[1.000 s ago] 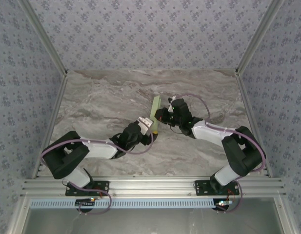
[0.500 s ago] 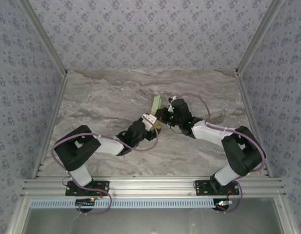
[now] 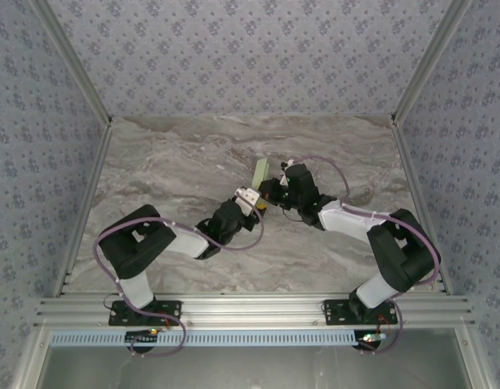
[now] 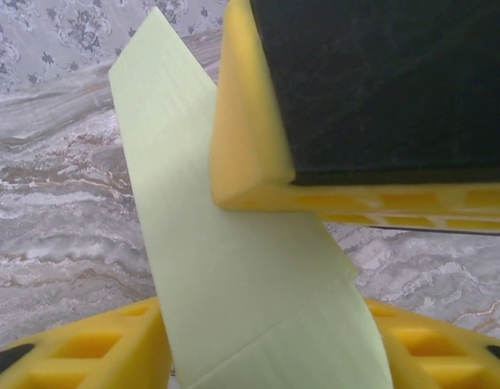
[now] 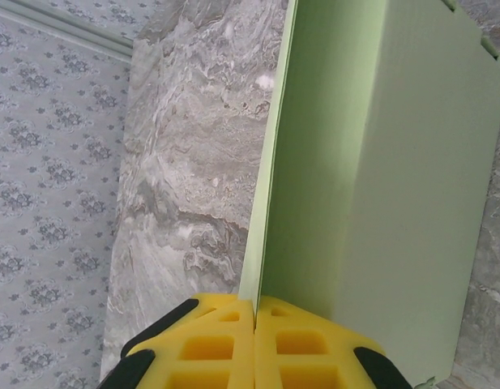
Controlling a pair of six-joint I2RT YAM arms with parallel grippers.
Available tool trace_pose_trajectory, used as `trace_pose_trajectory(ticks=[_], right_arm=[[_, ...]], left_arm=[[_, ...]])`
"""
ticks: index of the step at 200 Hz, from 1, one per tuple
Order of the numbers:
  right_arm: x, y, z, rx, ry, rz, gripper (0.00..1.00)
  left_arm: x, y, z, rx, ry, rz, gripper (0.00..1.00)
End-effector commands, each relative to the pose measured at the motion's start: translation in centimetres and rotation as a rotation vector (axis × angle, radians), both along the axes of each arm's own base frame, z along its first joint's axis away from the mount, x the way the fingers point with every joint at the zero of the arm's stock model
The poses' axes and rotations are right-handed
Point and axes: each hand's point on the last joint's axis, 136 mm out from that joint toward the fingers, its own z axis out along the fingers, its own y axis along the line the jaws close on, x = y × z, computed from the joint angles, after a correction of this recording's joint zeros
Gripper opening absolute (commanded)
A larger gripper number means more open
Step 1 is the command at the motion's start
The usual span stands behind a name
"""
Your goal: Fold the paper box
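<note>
The paper box [image 3: 259, 171] is pale green card standing on edge at the middle of the table. My right gripper [image 3: 268, 191] is shut on it; in the right wrist view its yellow fingertips [image 5: 255, 312] pinch a thin wall of the paper box [image 5: 379, 162], whose broad panel runs off to the right. My left gripper [image 3: 251, 202] sits just below and left of the box. A creased flap of the paper box [image 4: 233, 267] lies between the spread jaws of my left gripper [image 4: 266, 344], overlapping both yellow fingers [image 4: 87, 348]. A right-arm finger [image 4: 250, 121] presses the card from above.
The marble table [image 3: 168, 170] has free room to the left, right and behind the box. Patterned walls [image 3: 250, 49] close three sides. An aluminium rail [image 3: 250, 309] with both arm bases runs along the near edge.
My left arm has swung in toward the box, bringing its gripper up against the card, and its jaws have narrowed. The right arm and the box have stayed put.
</note>
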Motion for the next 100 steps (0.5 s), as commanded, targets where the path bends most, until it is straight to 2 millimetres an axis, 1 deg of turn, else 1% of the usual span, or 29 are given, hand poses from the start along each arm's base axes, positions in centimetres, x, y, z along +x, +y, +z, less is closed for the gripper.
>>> trace_pose_trajectory(ticks=[1,21,44,52,76,100], right_arm=[[-0.5,-1.5,-3.4,-0.081,0.078,-0.039,0.07],[-0.5,-1.5,-3.3,-0.077,0.075,-0.037,0.10],[-0.3,-1.6,-2.3,-0.064,0.053,-0.037,0.18],[-0.2,-1.7,-1.9,-0.063,0.042,-0.037,0.22],[0.1,-2.1,0.2,-0.050,-0.001,-0.029,0.33],[0.0,-3.1,3.7,-0.049,-0.092,-0.015,0.41]], left_arm=[[0.0,-0.6,1.2,-0.056,-0.037,-0.016,0.48],[0.0,-0.2,1.1,-0.064,-0.034,-0.011,0.44],[0.1,0.3,0.9,-0.067,-0.020,-0.008,0.40],[0.1,0.5,0.9,-0.066,-0.017,-0.009,0.40],[0.2,1.3,0.8,-0.069,-0.005,-0.022,0.38],[0.0,2.3,1.2,-0.074,0.007,-0.068,0.36]])
